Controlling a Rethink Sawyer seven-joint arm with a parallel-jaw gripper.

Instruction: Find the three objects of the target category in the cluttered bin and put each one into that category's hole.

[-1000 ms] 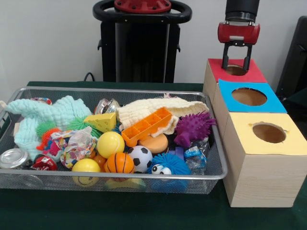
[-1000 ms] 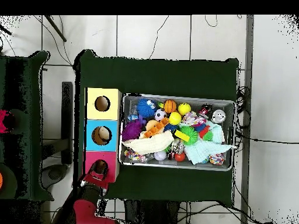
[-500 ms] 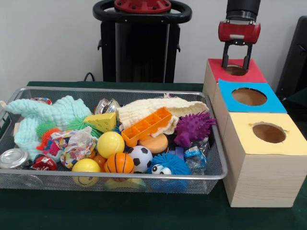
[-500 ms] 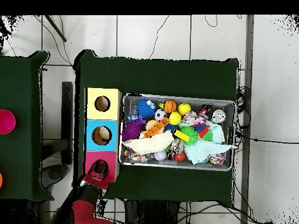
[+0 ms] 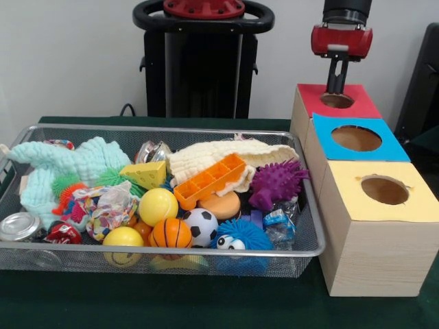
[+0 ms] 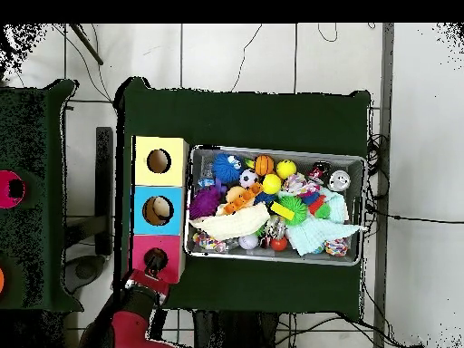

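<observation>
since a second ago the red-and-black gripper (image 5: 337, 83) has shut empty above the red-topped box's hole (image 5: 337, 101); the wire mesh bin (image 5: 41, 255) lies well aside.

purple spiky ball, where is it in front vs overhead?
Front view: purple spiky ball sits at the bin's right end, just left of the blue-topped box.
Overhead view: the ball sits at the bin's left end, just right of the blue-topped box.
Shared landmark: the blue-topped box, the middle one of three.
</observation>
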